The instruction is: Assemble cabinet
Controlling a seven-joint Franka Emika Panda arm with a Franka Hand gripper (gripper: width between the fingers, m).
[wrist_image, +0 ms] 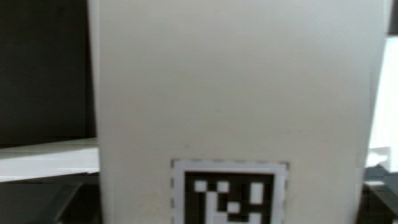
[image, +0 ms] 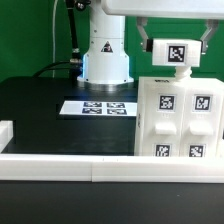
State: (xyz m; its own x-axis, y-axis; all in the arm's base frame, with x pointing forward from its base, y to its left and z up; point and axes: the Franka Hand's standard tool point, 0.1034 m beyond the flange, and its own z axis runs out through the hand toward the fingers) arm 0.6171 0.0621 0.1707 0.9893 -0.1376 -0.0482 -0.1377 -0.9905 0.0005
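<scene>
The cabinet body [image: 176,118] is a large white box with several black-and-white tags on its face. It stands at the exterior view's right on the black table. My gripper [image: 177,50] is right above its top, with one finger on each side of a small white tagged panel [image: 177,53] and shut on it. The panel's lower edge is a little above the body's top; they do not touch. In the wrist view the panel [wrist_image: 231,90] fills the middle, long and white, with its tag [wrist_image: 231,193] at one end. My fingers show dark at the lower corners there.
The marker board [image: 97,106] lies flat in the middle of the table, in front of the white robot base [image: 105,55]. A white rail [image: 70,166] runs along the table's front edge and turns up the exterior view's left side.
</scene>
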